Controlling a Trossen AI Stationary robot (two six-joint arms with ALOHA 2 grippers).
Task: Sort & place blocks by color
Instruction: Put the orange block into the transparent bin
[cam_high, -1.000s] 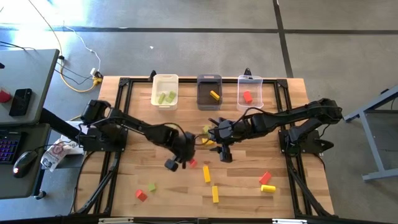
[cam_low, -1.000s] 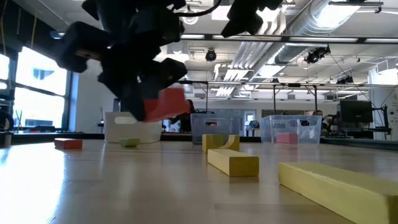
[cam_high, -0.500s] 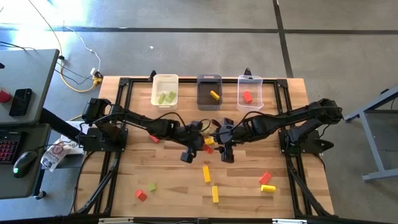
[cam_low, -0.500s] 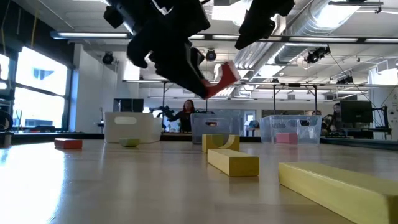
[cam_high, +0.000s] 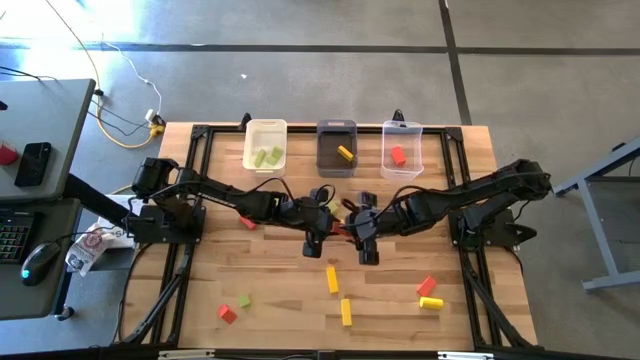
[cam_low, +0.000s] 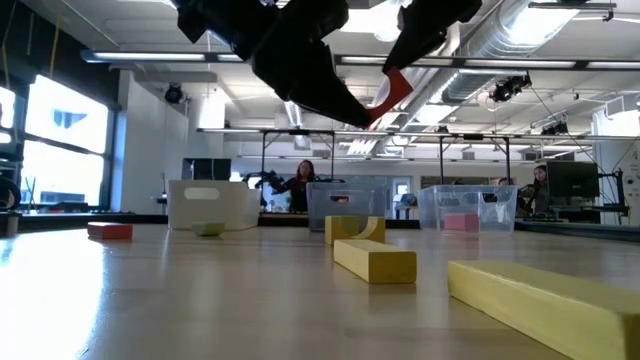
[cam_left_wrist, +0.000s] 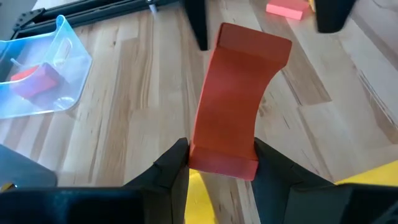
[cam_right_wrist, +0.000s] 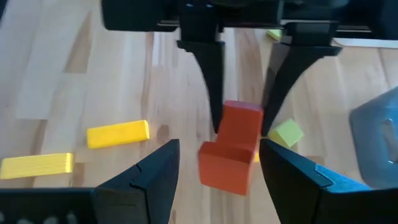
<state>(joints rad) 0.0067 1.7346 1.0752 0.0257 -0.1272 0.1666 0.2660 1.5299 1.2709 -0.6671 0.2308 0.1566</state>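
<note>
The left gripper (cam_left_wrist: 214, 165) reaches to mid-table, raised off the wood, its fingers clamped on a curved red block (cam_left_wrist: 236, 127). The right gripper (cam_right_wrist: 217, 165) faces it, fingers spread, the block just beyond them. The left wrist view shows the clear bin (cam_left_wrist: 62, 81) past the fingers.

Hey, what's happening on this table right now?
Two robot arms are sorting coloured blocks into three bins. The left gripper holds a red block in the air over the middle of the table, end to end with the open right gripper, which looks like a handover. The white bin holds green blocks, the grey bin a yellow one, the clear bin a red one. More blocks lie loose on the table.
</note>
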